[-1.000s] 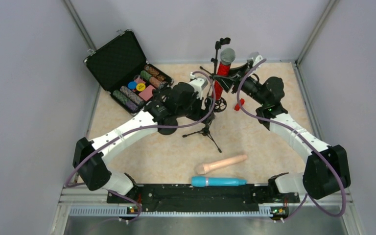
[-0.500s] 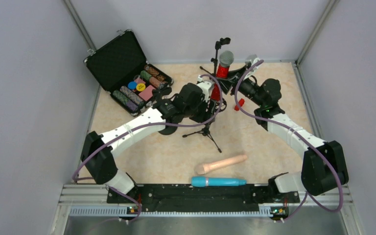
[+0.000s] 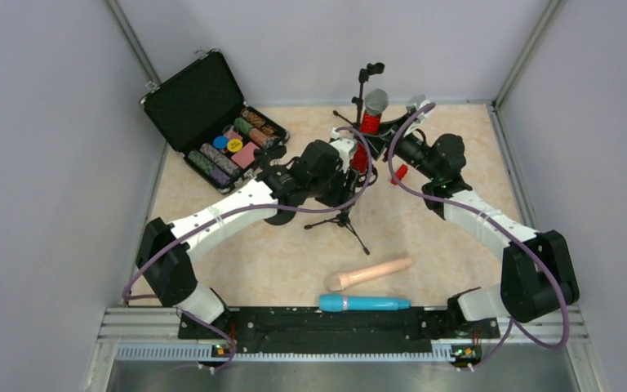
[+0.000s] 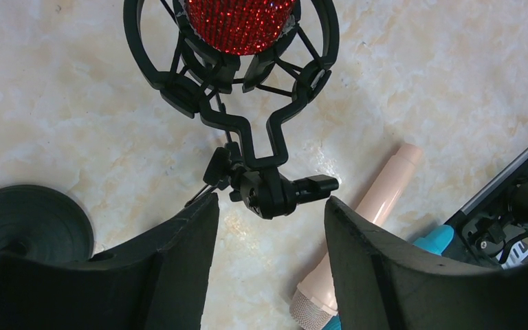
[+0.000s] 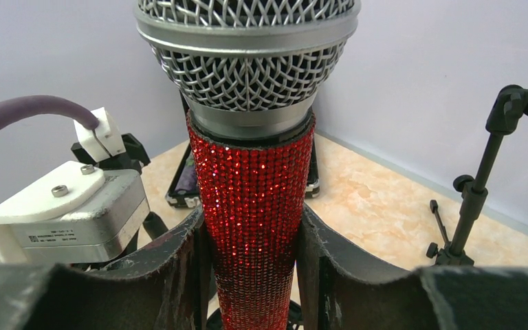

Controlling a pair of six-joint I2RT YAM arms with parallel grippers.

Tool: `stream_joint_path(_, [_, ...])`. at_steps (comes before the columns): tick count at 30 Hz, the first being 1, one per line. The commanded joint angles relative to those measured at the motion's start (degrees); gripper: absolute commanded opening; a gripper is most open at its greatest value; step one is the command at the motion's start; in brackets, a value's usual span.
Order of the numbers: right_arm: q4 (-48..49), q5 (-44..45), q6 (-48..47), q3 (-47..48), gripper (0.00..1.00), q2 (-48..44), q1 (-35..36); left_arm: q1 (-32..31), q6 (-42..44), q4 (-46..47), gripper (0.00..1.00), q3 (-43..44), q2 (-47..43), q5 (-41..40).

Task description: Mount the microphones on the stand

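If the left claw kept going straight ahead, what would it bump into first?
Probably the black swivel joint of the stand's ring-shaped cradle around the glittery red microphone, dead ahead between the left gripper's open fingers; depth is unclear.

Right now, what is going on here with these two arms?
The right arm holds the red microphone upright between its jaws, with its lower end inside the ring of the black shock mount on the small tripod stand. The left arm has its jaws open on either side of the mount's joint, not gripping it. The beige microphone and the blue microphone lie on the table near the arm bases, not yet attached.
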Motion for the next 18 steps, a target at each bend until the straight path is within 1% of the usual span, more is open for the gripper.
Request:
stream_joint_path(1, [3.46,0.04,-0.74,-0.53,0.00,-0.62,0.62,-0.27,0.49,-0.23,0.62,2.26,0.43,-0.77])
stream_joint_path(11, [0.92,0.93,-2.73,-2.45,0.00,-1.95,0.60,-0.22,0.14,-0.88,0.58,2.98,1.32,-0.23])
stream_joint_path(18, [-6.72,5.09,-5.09,-1.67,0.00,-3.01,0.69,-0.22,-0.06,-1.02,0.57,3.31,1.54,-0.40])
